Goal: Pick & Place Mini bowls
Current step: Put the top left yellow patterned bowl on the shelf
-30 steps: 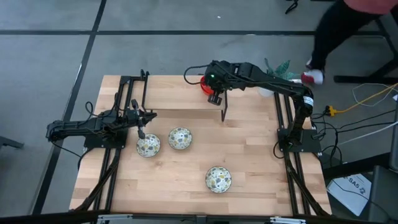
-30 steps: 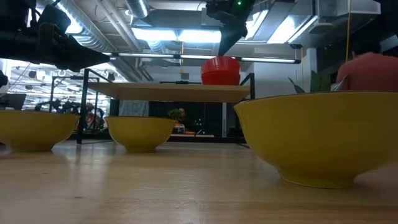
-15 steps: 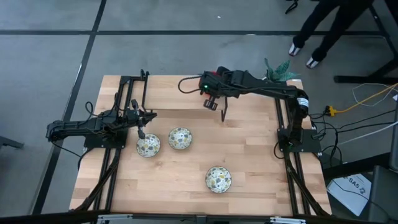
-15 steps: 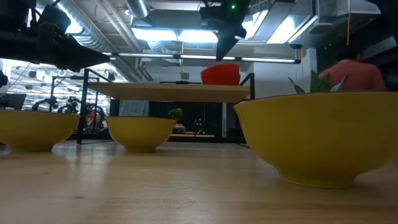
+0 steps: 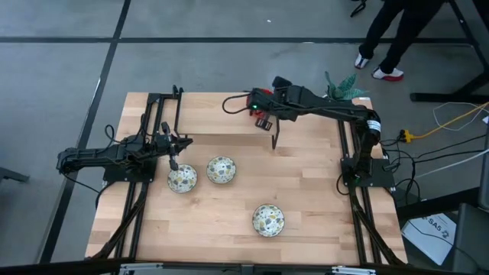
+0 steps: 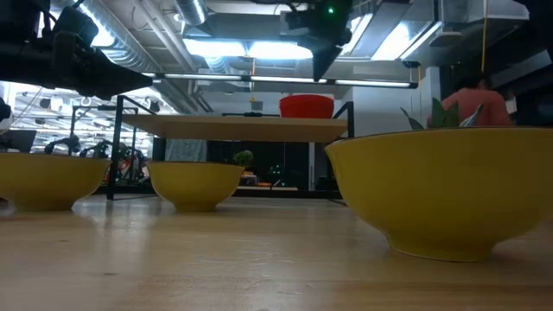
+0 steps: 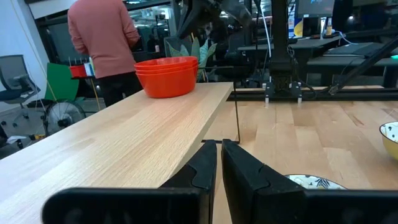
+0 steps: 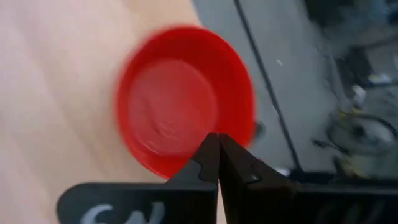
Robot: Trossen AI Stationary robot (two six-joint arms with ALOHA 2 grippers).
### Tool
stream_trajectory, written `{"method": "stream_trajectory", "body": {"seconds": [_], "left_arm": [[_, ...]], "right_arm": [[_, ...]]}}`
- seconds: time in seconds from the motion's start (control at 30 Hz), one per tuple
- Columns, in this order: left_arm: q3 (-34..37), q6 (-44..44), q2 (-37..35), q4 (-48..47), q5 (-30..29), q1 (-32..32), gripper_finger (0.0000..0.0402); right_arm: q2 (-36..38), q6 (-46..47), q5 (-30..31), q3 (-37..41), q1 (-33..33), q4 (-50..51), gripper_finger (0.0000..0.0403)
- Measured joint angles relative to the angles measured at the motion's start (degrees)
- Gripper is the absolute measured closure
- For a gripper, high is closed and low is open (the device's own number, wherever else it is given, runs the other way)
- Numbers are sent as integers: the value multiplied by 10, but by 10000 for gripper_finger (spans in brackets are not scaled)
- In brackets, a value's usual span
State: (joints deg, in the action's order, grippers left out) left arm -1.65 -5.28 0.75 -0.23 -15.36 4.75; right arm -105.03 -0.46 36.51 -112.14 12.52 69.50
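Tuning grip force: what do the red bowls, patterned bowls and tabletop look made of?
Red bowls: probably plastic; uniform colour, smooth low sheen.
Patterned bowls: glazed ceramic or melamine, can't tell; white speckled inside, glossy yellow outside.
Tabletop: light wood, visible grain and plank seams, matte.

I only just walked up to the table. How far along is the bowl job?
Done, apparently: the red bowls sit stacked at the table's far edge. In hand: nothing; the right gripper hovers shut above that stack, and the left gripper waits shut near one patterned bowl. Left: three patterned bowls lie scattered.
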Motion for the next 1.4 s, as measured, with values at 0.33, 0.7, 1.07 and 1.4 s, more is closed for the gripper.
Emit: {"method": "stream_trajectory", "body": {"seconds": [0.33, 0.7, 1.07, 1.4], "left_arm": [[0, 0, 0, 0, 0, 0, 382], [0, 0, 0, 0, 0, 0, 382], [0, 0, 0, 0, 0, 0, 382], [0, 0, 0, 0, 0, 0, 382]], "right_arm": [[17, 3, -156, 1, 13, 165, 397], [191, 54, -244, 235, -49, -9, 395], [422, 198, -262, 673, -159, -339, 394], [577, 247, -267, 956, -220, -674, 393]]}}
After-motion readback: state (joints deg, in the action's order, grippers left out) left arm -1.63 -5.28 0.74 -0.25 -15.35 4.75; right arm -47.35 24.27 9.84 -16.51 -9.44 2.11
